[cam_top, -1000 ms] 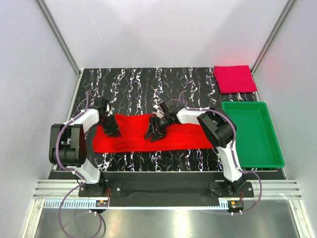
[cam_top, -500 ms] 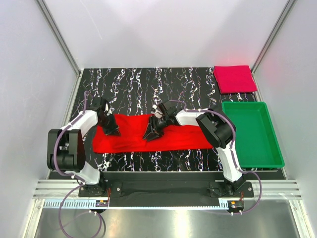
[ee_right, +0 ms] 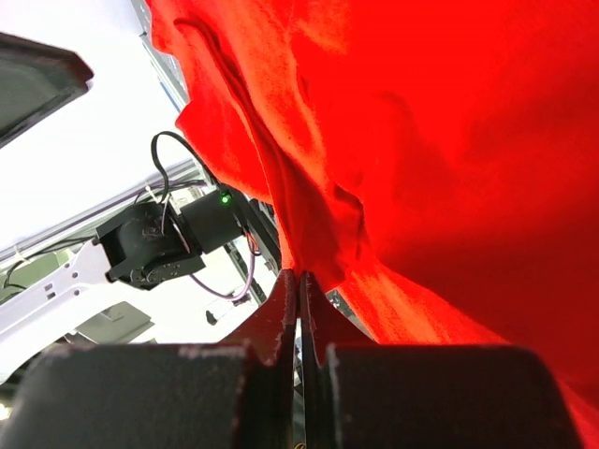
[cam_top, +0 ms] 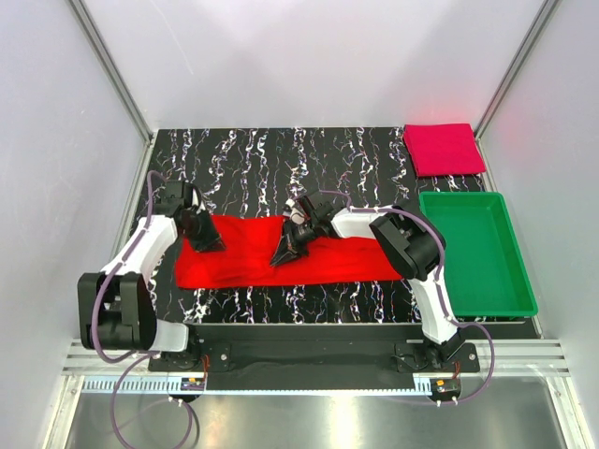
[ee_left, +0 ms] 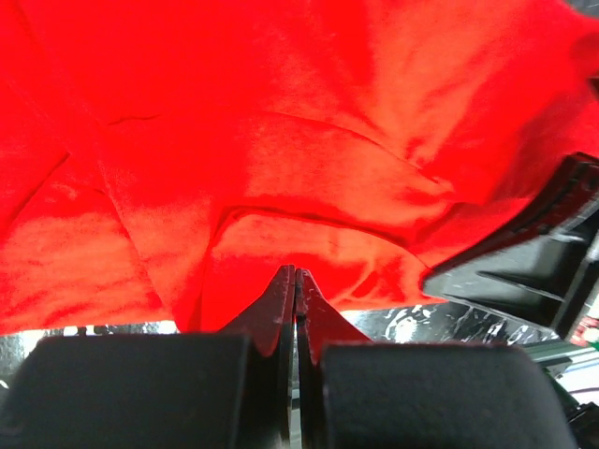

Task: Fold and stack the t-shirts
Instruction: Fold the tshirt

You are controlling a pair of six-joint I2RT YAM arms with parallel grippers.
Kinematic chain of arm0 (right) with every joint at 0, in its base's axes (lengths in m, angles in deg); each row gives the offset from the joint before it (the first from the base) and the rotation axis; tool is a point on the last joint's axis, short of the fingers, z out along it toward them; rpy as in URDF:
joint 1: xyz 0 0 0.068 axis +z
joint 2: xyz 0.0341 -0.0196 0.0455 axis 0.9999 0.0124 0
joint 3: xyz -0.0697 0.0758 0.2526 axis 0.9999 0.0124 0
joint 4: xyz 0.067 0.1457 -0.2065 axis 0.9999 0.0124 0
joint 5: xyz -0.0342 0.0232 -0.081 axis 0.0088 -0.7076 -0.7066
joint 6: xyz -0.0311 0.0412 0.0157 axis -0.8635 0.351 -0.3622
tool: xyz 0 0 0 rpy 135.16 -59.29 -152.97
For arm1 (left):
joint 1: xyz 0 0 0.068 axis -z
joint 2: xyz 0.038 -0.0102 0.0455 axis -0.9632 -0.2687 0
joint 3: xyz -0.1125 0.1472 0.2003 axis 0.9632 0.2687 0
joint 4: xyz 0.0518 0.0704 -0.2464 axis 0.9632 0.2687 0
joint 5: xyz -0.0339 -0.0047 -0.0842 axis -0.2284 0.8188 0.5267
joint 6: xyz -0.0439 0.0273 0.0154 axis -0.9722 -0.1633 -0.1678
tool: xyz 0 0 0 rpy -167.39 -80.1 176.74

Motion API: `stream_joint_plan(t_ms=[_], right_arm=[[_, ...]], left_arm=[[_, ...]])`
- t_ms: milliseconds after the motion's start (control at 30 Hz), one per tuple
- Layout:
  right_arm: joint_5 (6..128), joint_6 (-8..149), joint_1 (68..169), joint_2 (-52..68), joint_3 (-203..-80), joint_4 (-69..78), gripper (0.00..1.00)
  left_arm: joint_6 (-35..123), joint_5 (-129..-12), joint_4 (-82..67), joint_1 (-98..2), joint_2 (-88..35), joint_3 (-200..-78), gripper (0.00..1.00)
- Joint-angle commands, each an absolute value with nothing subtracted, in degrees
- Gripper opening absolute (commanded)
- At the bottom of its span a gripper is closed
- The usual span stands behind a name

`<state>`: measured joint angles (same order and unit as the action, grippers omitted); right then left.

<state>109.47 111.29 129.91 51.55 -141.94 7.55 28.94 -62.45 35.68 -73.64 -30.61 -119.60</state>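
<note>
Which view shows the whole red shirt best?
Top external: the red shirt lies there in full, as a long strip. Each wrist view shows only close-up folds of it, pinched at shut fingers in the right one.

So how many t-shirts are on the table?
2. The bright red t-shirt lies spread mid-table; the crimson t-shirt sits folded at the far right corner, beyond the green tray. None seem hidden.
</note>
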Motion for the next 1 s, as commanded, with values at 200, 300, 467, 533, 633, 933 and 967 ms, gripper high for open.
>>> stream_joint_plan(t_ms=[200,300,467,533,633,933,967], right_arm=[[111.07,110.46,130.6,48.52,-142.5,7.1,0.0],[111.16,110.37,130.51,48.79,-142.86,7.01,0.0],[111.42,109.93,130.51,49.14,-142.77,7.01,0.0],[111.51,109.93,130.51,49.05,-142.51,7.01,0.0],[111.51,109.75,130.51,49.14,-142.42,7.01,0.0],[111.86,109.84,130.51,49.93,-143.03,7.01,0.0],[111.86,109.84,130.51,49.93,-143.12,7.01,0.0]], left_arm=[[32.32,-63.84,36.5,-73.88,-37.14,-121.34,0.44],[34.78,-64.73,36.15,-73.88,-40.13,-122.04,0.46],[36.63,-65.51,35.27,-73.8,-43.48,-122.22,0.42],[37.07,-65.95,34.57,-73.71,-43.57,-122.3,0.41],[37.07,-66.92,34.21,-73.71,-43.92,-123.01,0.4],[36.02,-64.73,31.93,-71.69,-46.73,-124.24,0.24],[35.93,-64.81,31.93,-71.34,-46.47,-124.15,0.22]])
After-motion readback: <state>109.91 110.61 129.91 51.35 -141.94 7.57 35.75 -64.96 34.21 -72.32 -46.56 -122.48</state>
